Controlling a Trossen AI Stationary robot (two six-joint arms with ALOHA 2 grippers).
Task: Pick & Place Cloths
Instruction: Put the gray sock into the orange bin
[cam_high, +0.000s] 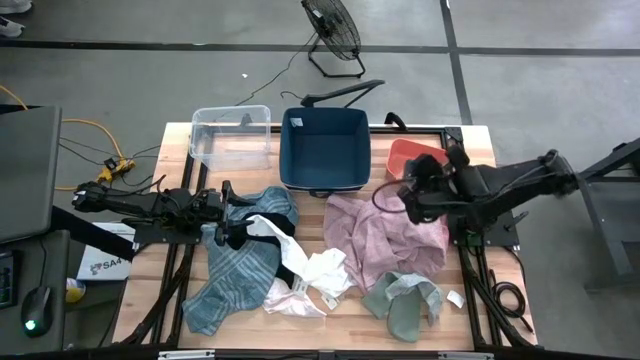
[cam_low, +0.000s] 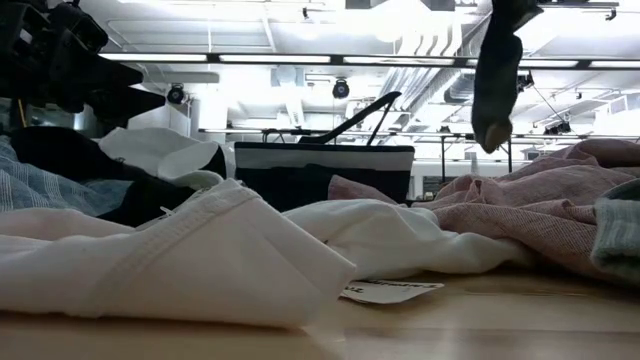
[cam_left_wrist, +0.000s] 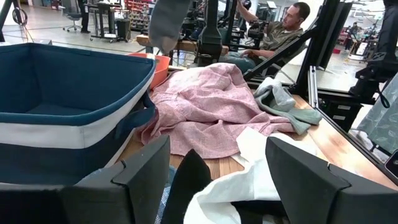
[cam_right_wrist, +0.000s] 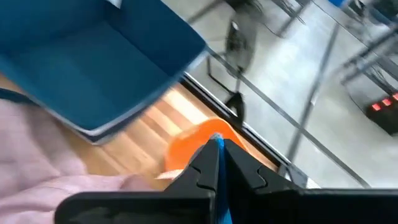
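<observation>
Two robot arms are working over a table strewn with laundry, and the job is looking barely begun: the blue bin (cam_high: 325, 148), the clear tub (cam_high: 232, 135) to its left and the orange tray (cam_high: 412, 155) to its right are all showing no cloth inside. The right gripper (cam_high: 412, 193) is hovering just right of the blue bin, above the pink cloth (cam_high: 385, 235), its fingers pressed together on a small grey-green cloth (cam_low: 497, 75) that is dangling with its long axis straight down, its tip clear of the pile. The left gripper (cam_high: 222, 215) is hovering at the bin's front-left, its fingers spread wide above the white cloth (cam_high: 305, 275) without closing on it. The plaid cloth (cam_high: 235, 272) is stretching diagonally away from the bin toward the table's front-left corner. Two more grey-green pieces (cam_high: 405, 300) are lying in front of the pink cloth, with a paper tag (cam_high: 456, 298) beside them.
</observation>
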